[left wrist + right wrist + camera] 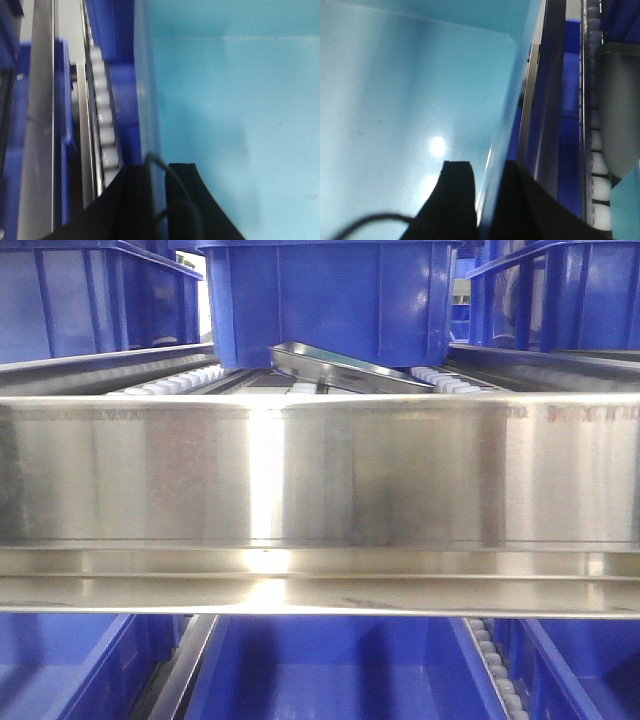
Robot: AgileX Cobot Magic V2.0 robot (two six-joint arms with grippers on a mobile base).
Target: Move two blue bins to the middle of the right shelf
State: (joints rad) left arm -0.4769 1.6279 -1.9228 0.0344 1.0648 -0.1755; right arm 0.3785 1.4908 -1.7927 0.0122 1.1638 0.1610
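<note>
- jaws of the left gripper [157, 172] are clamped across a side wall of the blue plastic bin [235, 115]; jaws of the right gripper [487, 172] clamp the opposite wall.
- front view: another bin is above white rollers [190, 380] of a stainless steel shelf [320, 480], between other blue bins [90, 300].
- only wrist views show the held bin's pale inside.
</note>
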